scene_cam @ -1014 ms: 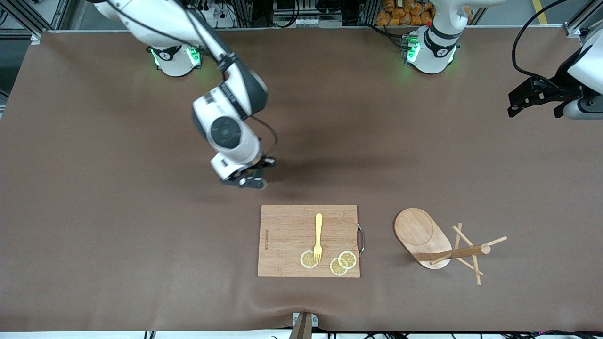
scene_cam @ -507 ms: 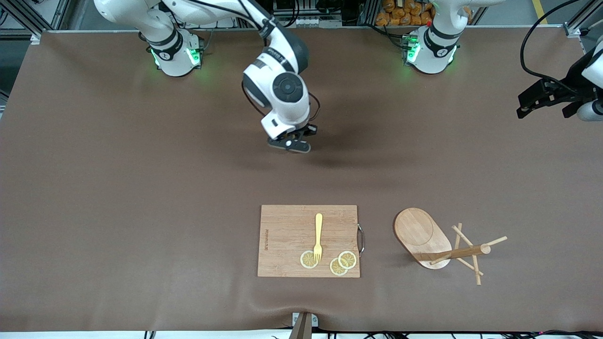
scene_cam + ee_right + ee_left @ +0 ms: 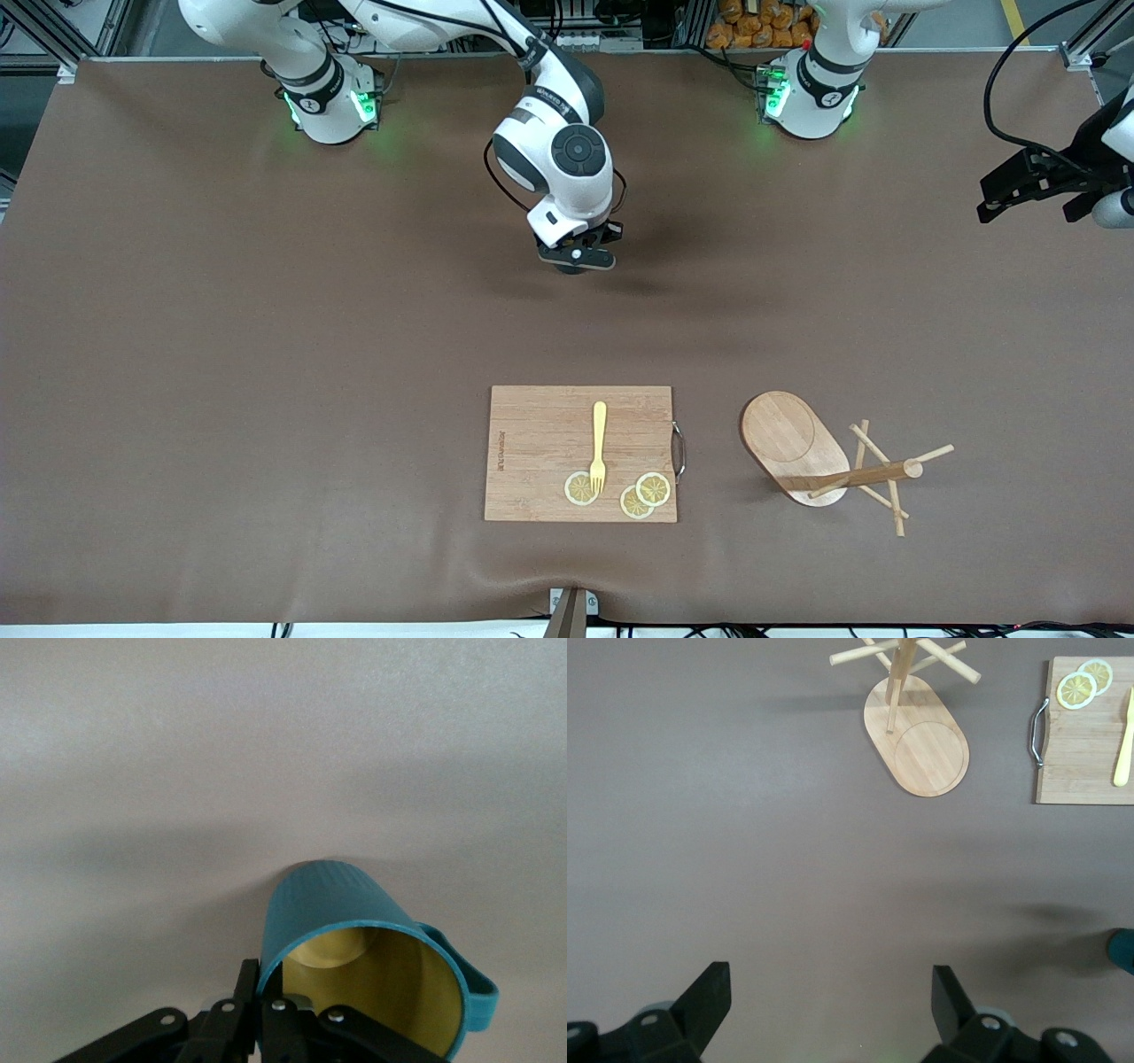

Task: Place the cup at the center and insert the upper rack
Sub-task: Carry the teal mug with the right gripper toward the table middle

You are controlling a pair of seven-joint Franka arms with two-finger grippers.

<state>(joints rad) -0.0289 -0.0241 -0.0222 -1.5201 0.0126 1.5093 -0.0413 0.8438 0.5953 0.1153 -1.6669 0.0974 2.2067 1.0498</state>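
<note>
My right gripper (image 3: 580, 258) is over the middle of the brown table, shut on the rim of the teal cup (image 3: 354, 921). The cup's yellow inside faces the right wrist camera, and one finger is inside the rim and one outside. In the front view the hand hides the cup. An edge of the cup (image 3: 1123, 950) shows in the left wrist view. The upper rack (image 3: 795, 440), a wooden mug tree on an oval base (image 3: 921, 749), stands near the front camera toward the left arm's end. My left gripper (image 3: 1019, 182) hangs open over that end, holding nothing (image 3: 830, 1001).
A rectangular wooden cutting board (image 3: 540, 443) with a metal handle lies beside the rack, toward the right arm's end. It carries a yellow fork (image 3: 599, 443) and three lemon slices (image 3: 642, 494). The arms' bases stand along the table's back edge.
My right arm has carried the cup away from the cutting board, toward the bases and the left arm's end. The left gripper has drifted slightly outward. Board and rack have not moved.
</note>
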